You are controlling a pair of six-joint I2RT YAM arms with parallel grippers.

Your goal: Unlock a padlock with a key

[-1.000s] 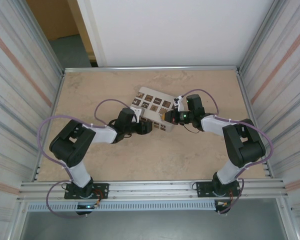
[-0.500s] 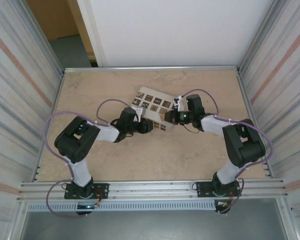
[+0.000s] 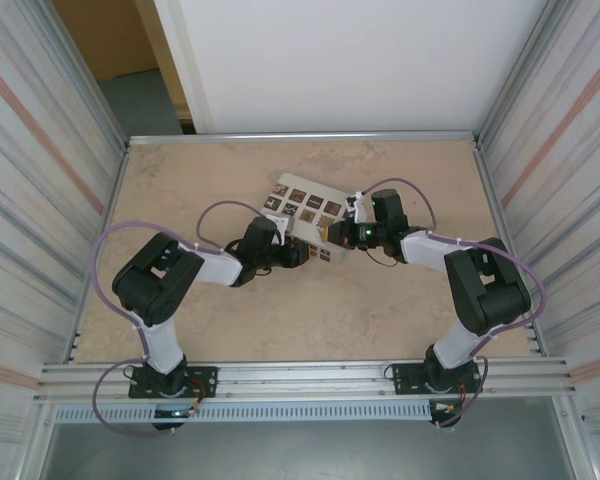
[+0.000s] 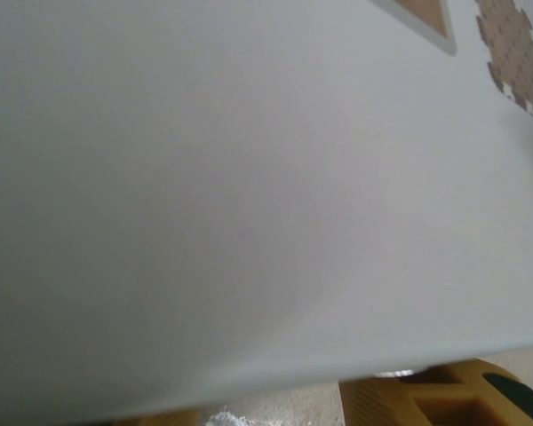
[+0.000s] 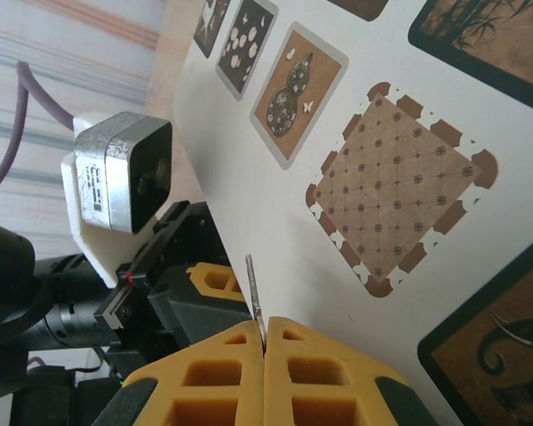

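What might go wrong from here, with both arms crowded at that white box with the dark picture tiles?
1. The right gripper pinches a thin silvery metal strip, likely the key, by its very end; it may slip or twist.
2. The left gripper sits very near the right one at the white box's edge; they may bump.

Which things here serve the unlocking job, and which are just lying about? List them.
Job:
key, a thin metal blade pinched in the right gripper
left gripper, close by
white tiled box

Lying about:
table
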